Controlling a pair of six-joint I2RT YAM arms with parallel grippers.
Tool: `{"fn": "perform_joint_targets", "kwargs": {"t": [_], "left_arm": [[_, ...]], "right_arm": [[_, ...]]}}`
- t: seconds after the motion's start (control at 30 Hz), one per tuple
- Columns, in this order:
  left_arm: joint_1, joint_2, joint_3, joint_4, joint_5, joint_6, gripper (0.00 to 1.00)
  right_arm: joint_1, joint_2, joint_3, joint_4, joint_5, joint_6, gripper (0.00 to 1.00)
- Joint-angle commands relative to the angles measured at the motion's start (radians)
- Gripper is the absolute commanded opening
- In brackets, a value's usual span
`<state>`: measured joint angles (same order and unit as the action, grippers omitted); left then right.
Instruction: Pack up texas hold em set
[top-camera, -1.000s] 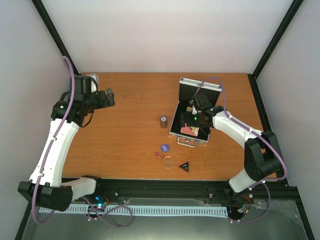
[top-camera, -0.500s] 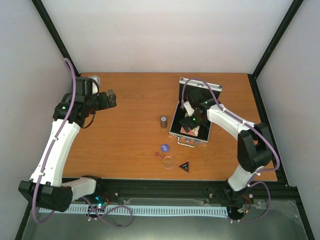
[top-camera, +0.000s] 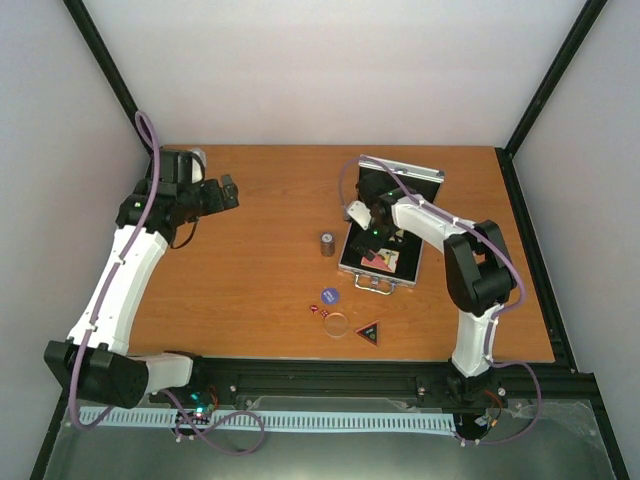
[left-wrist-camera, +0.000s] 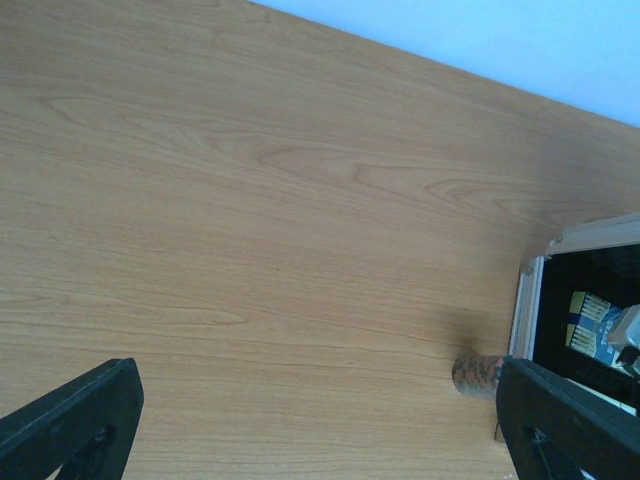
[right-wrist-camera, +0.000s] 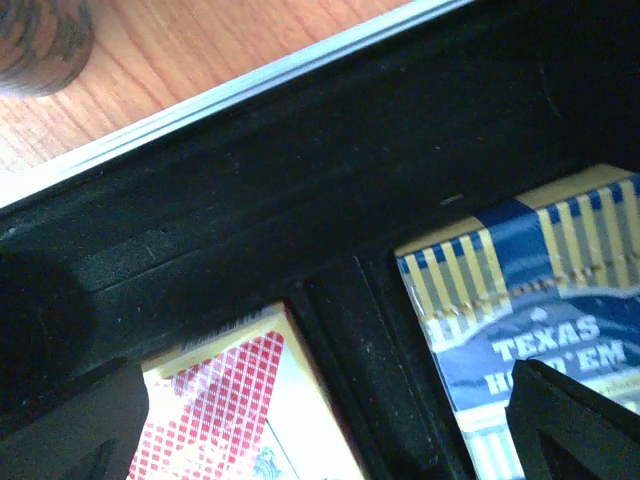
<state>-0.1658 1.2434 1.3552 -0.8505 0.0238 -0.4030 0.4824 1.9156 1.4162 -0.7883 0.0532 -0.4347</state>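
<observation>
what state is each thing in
small silver metal case, open, lid raised
red card deck, packed in the case
blue-gold card deck, packed in the case
dark cylinder, upright on the wooden table
blue round chip, flat on the table
clear round disc, flat on the table
left hand, open, empty
right hand, open, above the case

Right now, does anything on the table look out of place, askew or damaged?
Nothing looks damaged or spilled. The red deck and blue-gold deck sit in the open metal case; the dark cylinder, blue chip, red dice, clear disc and black triangle lie loose outside it.
</observation>
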Motion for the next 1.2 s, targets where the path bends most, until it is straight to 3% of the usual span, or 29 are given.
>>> {"fn": "perform_joint_targets", "kwargs": {"t": [0.0, 0.4, 0.63, 0.9, 1.17], "left_arm": [[-0.004, 0.029, 0.042, 0.018, 0.013, -0.033, 1.0], [-0.005, 0.112, 0.111, -0.041, -0.073, 0.007, 1.0], [-0.004, 0.099, 0.059, 0.017, -0.137, -0.029, 1.0], [-0.004, 0.138, 0.112, 0.01, -0.142, -0.061, 1.0], [-0.005, 0.123, 0.125, -0.009, -0.137, -0.063, 1.0]], "right_arm": [[-0.008, 0.022, 0.029, 0.043, -0.034, -0.106, 1.0], [-0.117, 0.08, 0.145, 0.038, -0.089, -0.15, 0.99], [-0.199, 0.153, 0.206, -0.02, -0.174, -0.185, 0.97], [-0.21, 0.209, 0.163, -0.022, -0.254, -0.185, 0.96], [-0.21, 0.228, 0.058, 0.059, -0.185, -0.114, 0.95]]}}
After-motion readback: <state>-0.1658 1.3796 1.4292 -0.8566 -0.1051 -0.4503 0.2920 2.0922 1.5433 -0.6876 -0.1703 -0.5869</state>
